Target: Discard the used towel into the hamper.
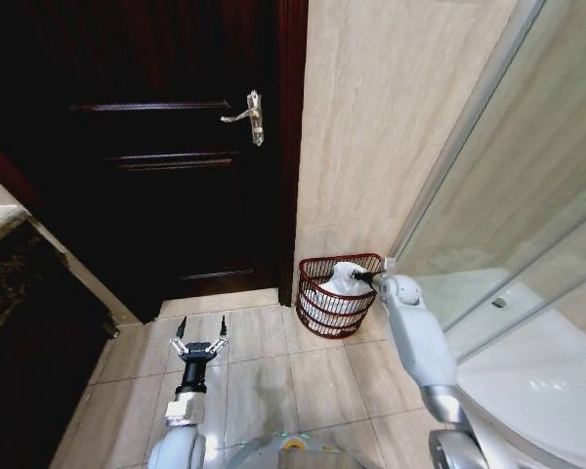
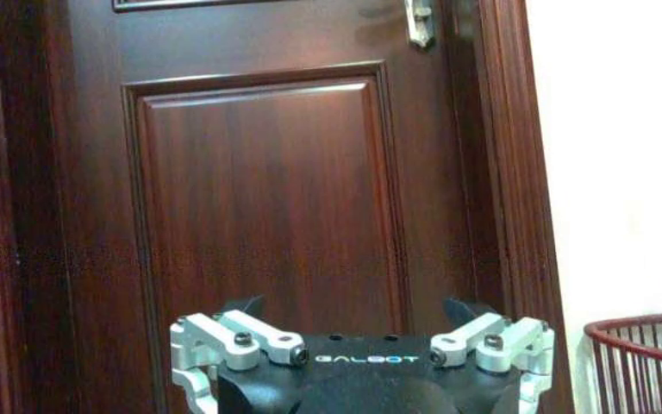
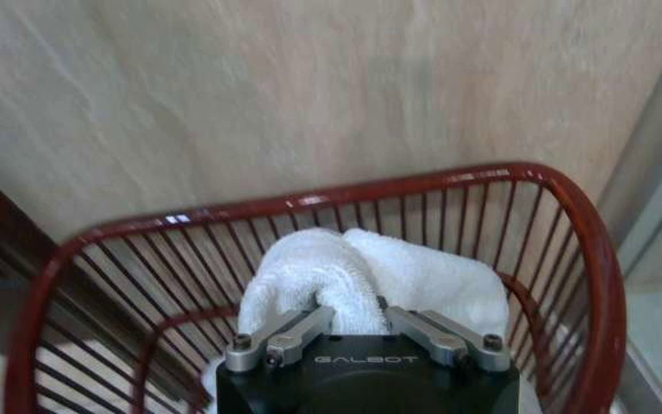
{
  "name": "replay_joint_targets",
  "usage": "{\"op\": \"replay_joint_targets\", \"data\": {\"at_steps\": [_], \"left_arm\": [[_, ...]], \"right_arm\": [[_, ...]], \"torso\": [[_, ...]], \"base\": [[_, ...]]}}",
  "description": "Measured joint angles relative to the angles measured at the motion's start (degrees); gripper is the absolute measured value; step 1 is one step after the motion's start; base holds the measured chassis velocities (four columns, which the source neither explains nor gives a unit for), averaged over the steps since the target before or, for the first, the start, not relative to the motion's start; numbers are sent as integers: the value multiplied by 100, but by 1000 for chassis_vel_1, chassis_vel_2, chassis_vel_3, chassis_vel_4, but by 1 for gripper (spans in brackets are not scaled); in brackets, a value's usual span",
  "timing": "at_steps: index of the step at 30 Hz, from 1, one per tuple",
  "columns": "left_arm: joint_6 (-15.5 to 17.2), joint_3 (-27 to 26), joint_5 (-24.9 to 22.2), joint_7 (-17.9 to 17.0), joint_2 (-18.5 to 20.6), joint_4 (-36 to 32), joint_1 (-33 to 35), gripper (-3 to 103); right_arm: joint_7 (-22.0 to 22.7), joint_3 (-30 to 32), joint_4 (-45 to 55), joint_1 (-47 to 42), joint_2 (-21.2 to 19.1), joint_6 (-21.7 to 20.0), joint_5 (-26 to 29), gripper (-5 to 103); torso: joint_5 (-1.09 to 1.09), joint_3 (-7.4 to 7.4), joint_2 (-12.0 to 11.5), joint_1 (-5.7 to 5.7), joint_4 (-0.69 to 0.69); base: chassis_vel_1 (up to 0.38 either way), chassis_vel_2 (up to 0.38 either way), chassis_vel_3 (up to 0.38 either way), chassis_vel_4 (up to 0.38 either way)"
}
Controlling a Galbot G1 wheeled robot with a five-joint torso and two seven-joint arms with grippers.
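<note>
Already the right gripper (image 3: 348, 323) sits inside the mouth of the hamper (image 1: 317, 311), its fingers clamped on a fold of the white towel (image 3: 417, 280). In the head view the hamper stands on the tiled floor (image 1: 259, 376) in the corner where the beige wall (image 1: 391, 127) meets the glass shower screen (image 1: 527, 195), just beside the frame of the dark door (image 1: 166, 156). The towel is bunched above the basket's floor, its bulk within the red rim.

The main risk, by judgement, lies in the release. Terry cloth snags easily, so when the fingers part a loop could catch on a fingertip and ride back up with the arm, dragging the towel over the rim and onto the tiles. A second risk is the light openwork basket itself: the right arm reaches in over the rim on the shower-screen side, and a sideways nudge from the wrist on the way out could tip the hamper or push it against the wall. How far the cloth reaches down inside cannot be told, so part of it may slump over the rim once let go.

The left gripper (image 1: 199, 346) hangs low over the floor, well apart from the hamper, fingers spread and empty, facing the door.
</note>
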Motion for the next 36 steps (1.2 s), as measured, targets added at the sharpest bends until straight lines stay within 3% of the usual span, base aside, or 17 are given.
{"op": "replay_joint_targets", "data": {"at_steps": [12,18,24,25,27,30,32,36], "left_arm": [[32,27,72,3,0,-87,6,100],[66,37,42,-49,0,-100,-34,100],[117,79,23,-52,0,-101,-70,100],[130,93,17,-34,0,-106,-82,100],[140,103,8,-19,0,-112,-92,100],[155,111,-53,6,0,-131,-119,100],[161,108,-68,5,0,-131,-131,100],[255,82,-207,-15,0,-180,-148,100]], "right_arm": [[-471,-21,-472,158,93,122,-536,4],[-190,20,480,-143,-99,253,-491,30],[82,82,1387,-613,-256,418,-510,47],[140,95,1633,-751,-298,458,-483,57],[215,101,1801,-843,-321,516,-457,57],[669,89,2150,-973,-356,751,-243,74],[781,84,2229,-986,-365,814,-174,80],[1067,109,2591,-1145,-447,1471,6,95]], "torso": [[1,-188,-295,-106,0],[1,-246,-384,-138,0],[1,-249,-386,-139,-1],[0,-247,-384,-138,-1],[1,-245,-380,-137,-1],[1,-239,-369,-133,0],[1,-237,-367,-131,0],[0,-230,-358,-126,1]], "base": [[0,0,0,0],[0,0,0,0],[0,0,0,0],[0,0,0,0],[0,0,0,0],[0,0,0,0],[0,0,0,0],[0,0,0,0]]}}
